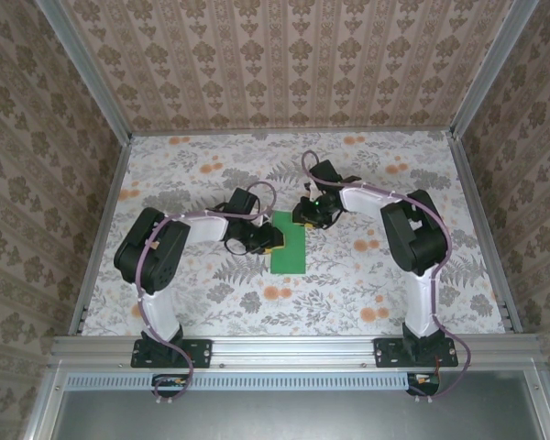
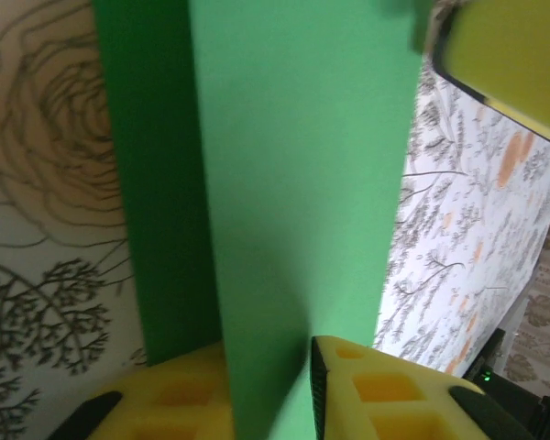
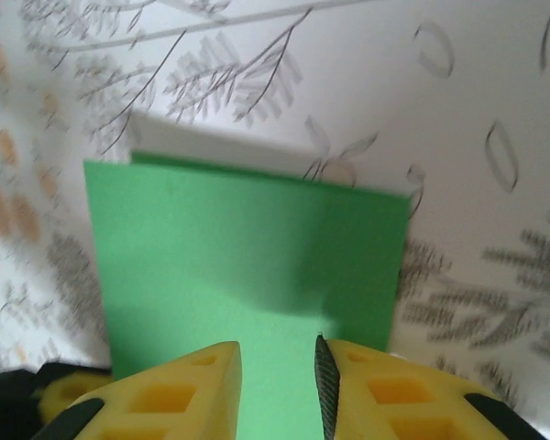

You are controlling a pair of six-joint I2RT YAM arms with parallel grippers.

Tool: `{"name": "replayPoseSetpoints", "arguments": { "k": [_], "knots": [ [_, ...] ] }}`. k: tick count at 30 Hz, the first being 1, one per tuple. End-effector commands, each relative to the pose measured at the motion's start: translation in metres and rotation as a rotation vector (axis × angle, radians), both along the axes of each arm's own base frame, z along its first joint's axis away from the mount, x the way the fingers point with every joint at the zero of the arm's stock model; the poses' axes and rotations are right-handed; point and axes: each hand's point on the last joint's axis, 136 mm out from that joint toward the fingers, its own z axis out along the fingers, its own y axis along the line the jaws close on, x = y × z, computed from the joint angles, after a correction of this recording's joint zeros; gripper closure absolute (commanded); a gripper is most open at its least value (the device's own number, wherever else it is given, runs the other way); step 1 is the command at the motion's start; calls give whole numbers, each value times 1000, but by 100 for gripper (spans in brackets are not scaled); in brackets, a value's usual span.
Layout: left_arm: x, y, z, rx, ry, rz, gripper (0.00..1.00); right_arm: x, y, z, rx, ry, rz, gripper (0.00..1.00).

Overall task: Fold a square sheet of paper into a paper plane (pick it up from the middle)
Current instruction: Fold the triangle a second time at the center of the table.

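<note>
A: Where is the right end effector [image 3: 278, 356]?
B: At 6 o'clock, its two yellow fingers [image 3: 179, 394] a little apart, green showing in the gap.
A: And the green sheet of paper [image 3: 247, 247]?
B: In the centre, running up from the fingers towards 12 o'clock. A second layer peeks out along its far edge, with a shadow behind.
A: Around it?
B: The floral desk [image 3: 422, 82], blurred at 9 o'clock.

Tabletop's a white floral-print cloth [image 1: 211, 293] with grey ferns and orange blossoms. Beige damask wallpaper panels [image 1: 284, 64] box it in on three sides, and a silver aluminium rail [image 1: 293, 346] runs along the near edge.
</note>
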Motion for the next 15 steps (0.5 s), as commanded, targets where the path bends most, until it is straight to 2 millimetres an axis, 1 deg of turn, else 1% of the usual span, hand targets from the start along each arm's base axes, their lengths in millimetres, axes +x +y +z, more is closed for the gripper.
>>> {"name": "replayPoseSetpoints", "arguments": {
  "k": [1,4,8,11,15],
  "knots": [
    [0,4,3,-4,-18,21,83,-18,6,24,67,-31,48,72],
    [6,12,2,25,-47,60,91,-30,4,29,82,-42,51,75],
    [14,29,8,55,-84,126,94,-41,4,33,96,-51,43,77],
    [18,39,13,57,-100,173,97,-48,11,31,109,-42,52,80],
    [18,38,15,40,-91,171,96,-57,25,23,120,-11,80,84]
  ]
}}
